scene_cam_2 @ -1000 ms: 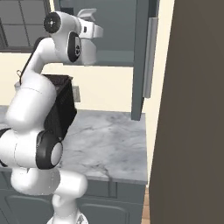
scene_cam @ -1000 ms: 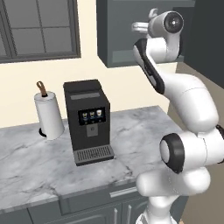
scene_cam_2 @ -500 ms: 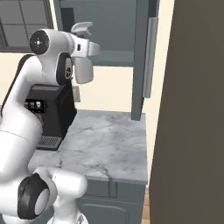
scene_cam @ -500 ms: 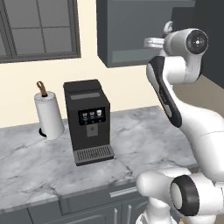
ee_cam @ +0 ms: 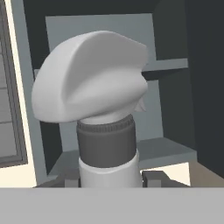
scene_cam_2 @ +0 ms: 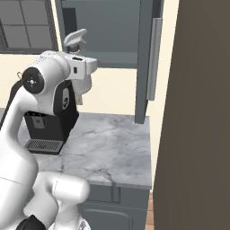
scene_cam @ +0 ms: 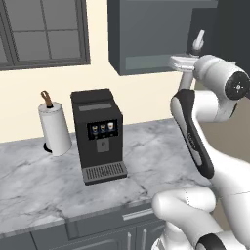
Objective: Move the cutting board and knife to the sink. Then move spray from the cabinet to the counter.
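My spray [ee_cam: 94,113] stands upright between my fingers [ee_cam: 151,178], its pale grey-white trigger head large in the hand view, a dark collar under it and a white neck below. In the right base view its nozzle head [scene_cam_2: 74,39] pokes up above my wrist, in front of the open cabinet [scene_cam_2: 112,31]. The cabinet is dark slate-grey, hung on the wall, with its door swung open. Below lies the counter [scene_cam: 146,161], a grey-white slab with marble veins.
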